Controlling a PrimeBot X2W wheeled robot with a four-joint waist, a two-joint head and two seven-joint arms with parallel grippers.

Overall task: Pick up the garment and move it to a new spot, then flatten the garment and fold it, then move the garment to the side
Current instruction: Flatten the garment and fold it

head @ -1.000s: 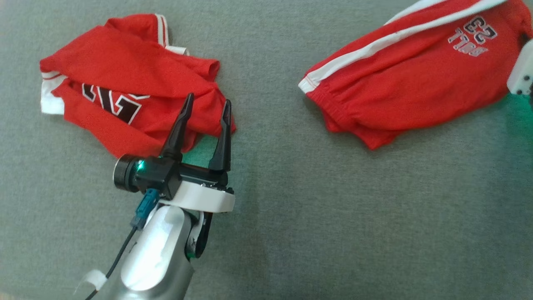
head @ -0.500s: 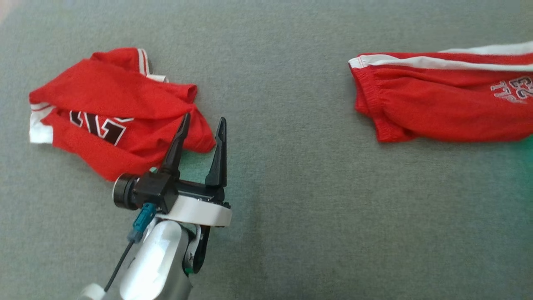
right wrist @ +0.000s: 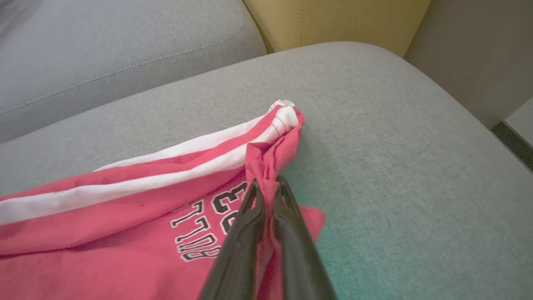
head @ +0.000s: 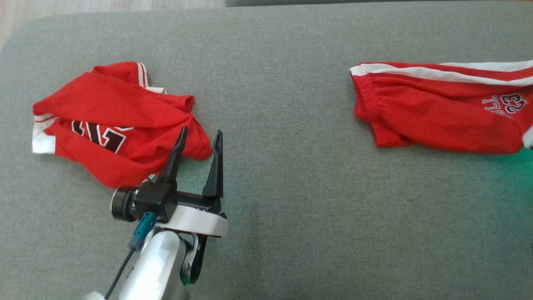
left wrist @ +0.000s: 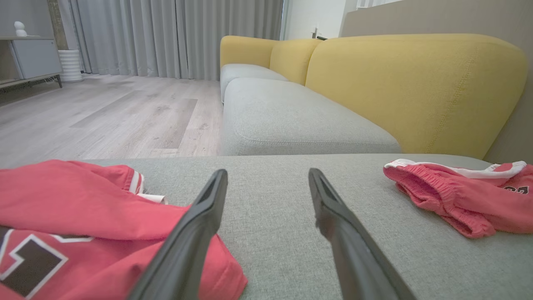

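Note:
The garment, red shorts [head: 433, 118] with a white side stripe and printed lettering, lies stretched out at the right of the grey cushion [head: 283, 125]. My right gripper [right wrist: 267, 183] is shut on a bunched fold of the shorts [right wrist: 125, 225] near the striped hem. The shorts' waistband [left wrist: 449, 200] shows at the right in the left wrist view. My left gripper [head: 200, 132] stands open just above the cushion, its left finger over the edge of a crumpled red jersey [head: 116, 121]. Nothing is between the fingers of that gripper [left wrist: 267, 173].
The cushion's rounded far edge [head: 50, 21] meets wooden floor [left wrist: 108, 116] at the top left. Beyond it stands a sofa with grey seats [left wrist: 291, 121] and yellow backrests [left wrist: 416, 87]. Open cushion lies between the jersey [left wrist: 62, 216] and the shorts.
The shorts have been dragged to the right, away from the jersey, and now lie more level. The head camera has tilted, bringing the cushion's far edge into view. The left gripper stays open.

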